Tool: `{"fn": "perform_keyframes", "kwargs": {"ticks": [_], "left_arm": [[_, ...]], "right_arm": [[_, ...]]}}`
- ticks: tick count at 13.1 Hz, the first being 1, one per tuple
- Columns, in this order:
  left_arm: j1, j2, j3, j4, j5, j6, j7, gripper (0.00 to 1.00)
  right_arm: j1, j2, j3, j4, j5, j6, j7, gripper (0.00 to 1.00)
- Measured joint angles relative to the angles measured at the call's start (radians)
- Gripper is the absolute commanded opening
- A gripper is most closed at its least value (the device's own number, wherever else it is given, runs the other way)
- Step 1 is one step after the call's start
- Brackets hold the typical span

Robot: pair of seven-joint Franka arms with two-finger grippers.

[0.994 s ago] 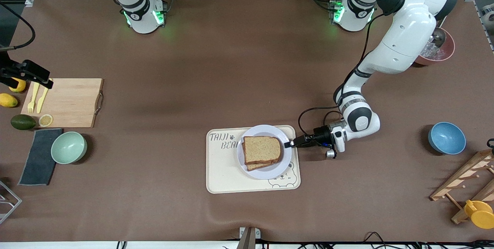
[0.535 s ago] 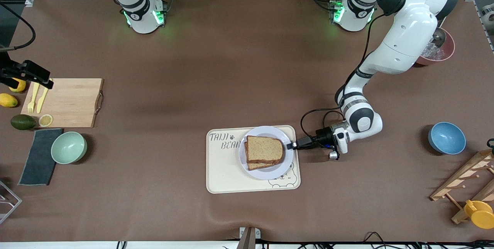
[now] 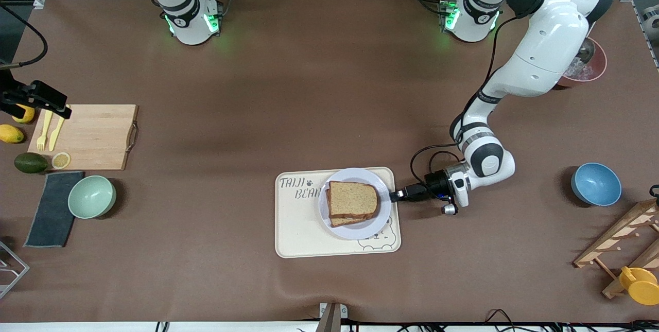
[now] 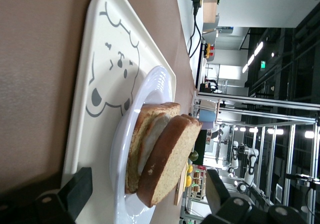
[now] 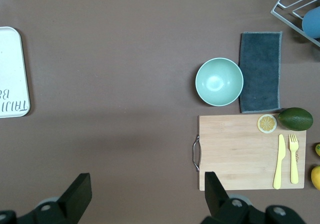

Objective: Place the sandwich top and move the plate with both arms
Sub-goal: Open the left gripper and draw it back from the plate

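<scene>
Retreat was the change I logged: across the last second the left pincer (image 3: 395, 196) drew back from the plate (image 3: 355, 228) toward the left arm's end of the desk (image 3: 309, 90), and its tips now sat low over the edge of the cream tray (image 3: 288, 234), just clear of the plate's rim. In the left wrist view both fingers (image 4: 75, 193) stood apart with nothing between them. The sandwich top (image 3: 353, 199) lay on the lower slice on the plate, a little askew, so I judged the placing step complete. The plate itself had slid slightly toward the left arm's end of the tray during the same interval, and it rested on the tray over the bear drawing. The right pincer (image 5: 145, 194) was parked high above the bare desk beside the cutting board (image 5: 240, 151), fingers spread and empty, and that arm waited. I judged that the two-arm plate move had not yet begun.
</scene>
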Motion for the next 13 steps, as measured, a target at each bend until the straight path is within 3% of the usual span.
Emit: {"fn": "perform_keyframes", "kwargs": {"ticks": [3, 9, 13], "left_arm": [[0.005, -0.030, 0.002, -0.021, 0.012, 0.007, -0.052, 1.00], [0.048, -0.157, 0.002, -0.064, 0.199, 0.011, -0.240, 1.00], [0.068, -0.246, 0.003, -0.066, 0.448, 0.010, -0.470, 1.00]], "right_arm": [[0.000, 0.000, 0.000, 0.000, 0.000, 0.000, 0.000, 1.00], [-0.015, 0.001, 0.000, 0.000, 0.000, 0.000, -0.001, 1.00], [-0.024, 0.002, 0.000, 0.000, 0.001, -0.010, -0.002, 1.00]]}}
